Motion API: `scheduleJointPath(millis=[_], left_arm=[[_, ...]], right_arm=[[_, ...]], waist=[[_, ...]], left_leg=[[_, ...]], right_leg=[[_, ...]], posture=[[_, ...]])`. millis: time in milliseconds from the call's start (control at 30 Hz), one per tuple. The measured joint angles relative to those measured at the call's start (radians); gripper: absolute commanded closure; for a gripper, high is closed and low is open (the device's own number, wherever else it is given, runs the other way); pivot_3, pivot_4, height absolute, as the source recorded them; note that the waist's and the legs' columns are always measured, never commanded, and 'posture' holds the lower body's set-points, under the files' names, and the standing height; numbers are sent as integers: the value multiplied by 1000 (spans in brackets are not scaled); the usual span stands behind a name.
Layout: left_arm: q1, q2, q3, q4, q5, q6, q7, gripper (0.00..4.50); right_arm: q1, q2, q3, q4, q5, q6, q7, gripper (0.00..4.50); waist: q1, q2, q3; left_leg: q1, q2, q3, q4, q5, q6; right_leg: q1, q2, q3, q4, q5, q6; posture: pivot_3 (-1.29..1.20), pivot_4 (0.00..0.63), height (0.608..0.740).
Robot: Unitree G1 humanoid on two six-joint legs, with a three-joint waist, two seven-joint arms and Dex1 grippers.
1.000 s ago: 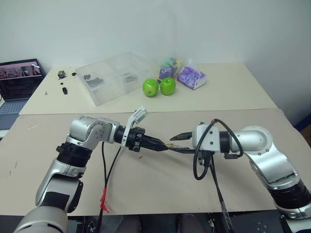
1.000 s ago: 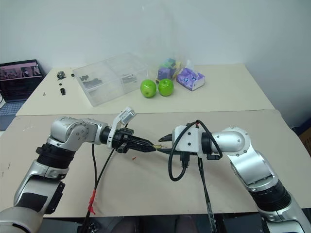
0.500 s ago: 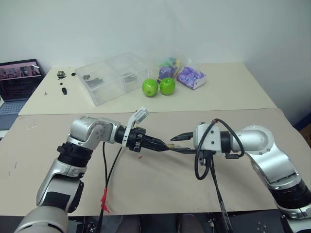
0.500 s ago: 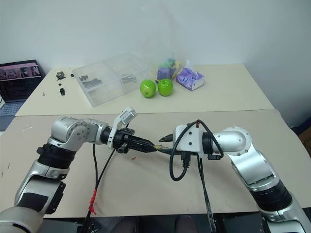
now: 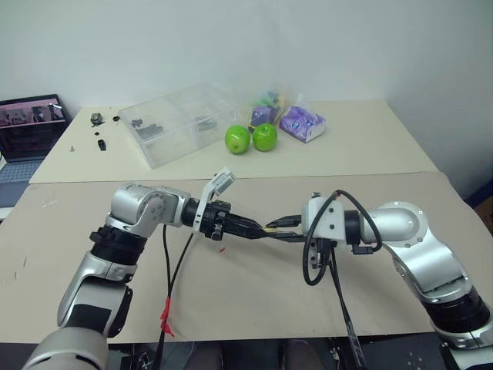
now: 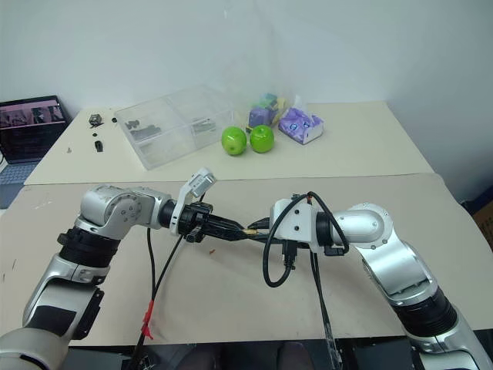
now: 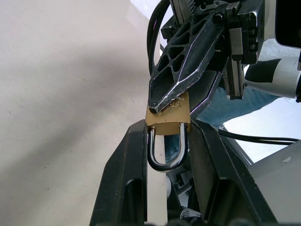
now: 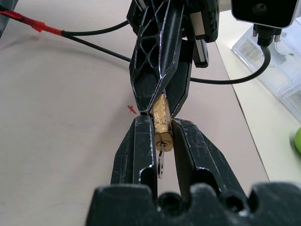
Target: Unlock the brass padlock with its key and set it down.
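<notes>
Right wrist view shows the right gripper [image 8: 163,146] clenched on the padlock [image 8: 161,123], its fingers [image 8: 141,150] pressing both brass sides, with the key [image 8: 161,160] hanging from the keyhole between them. Left gripper [image 7: 167,155] grasps the same padlock at its shackle end, at 9 o'clock from the right one. Both meet above the table [image 5: 254,293], apples [image 5: 251,138] far off at 12 o'clock.

place: robotics lab or test room | surface: two beige counters [image 5: 370,146] against a plain white wall | far left: open laptop [image 5: 29,127] | far counter: clear plastic parts organiser [image 5: 181,123], small black hardware [image 5: 100,131], two green apples [image 5: 251,139], purple packets [image 5: 303,123]
</notes>
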Motion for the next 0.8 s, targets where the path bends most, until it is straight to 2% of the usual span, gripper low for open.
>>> scheduleJointPath(millis=[333,367,467,600,800], left_arm=[[0,-2,0,4,0,1,1,3700],[-1,-2,0,5,0,2,1,2734],[-1,-22,0,11,0,6,9,1801],[-13,-28,4,27,0,11,17,181],[-28,-4,18,52,0,8,10,181]], right_arm=[[0,2,0,-2,0,9,-2,4340],[0,2,0,-2,0,9,-3,4340],[-5,4,-2,-1,0,9,-15,4340],[-8,4,-2,-1,0,9,-17,4340],[-8,2,-5,2,0,9,-17,4340]], waist=[[0,0,0],[0,0,0],[0,0,0],[0,0,0],[-2,0,0]], left_leg=[[-1,0,0,1,0,0],[-1,0,0,1,0,0],[-1,0,0,1,0,0],[-1,0,0,1,0,0],[-1,0,0,1,0,0]], right_leg=[[0,0,0,0,0,0],[0,0,0,0,0,0],[0,0,0,0,0,0],[-1,0,0,0,0,0],[-1,0,0,0,0,0]], posture=[[0,150,740],[0,150,740],[0,150,740],[0,150,740],[0,150,740]])
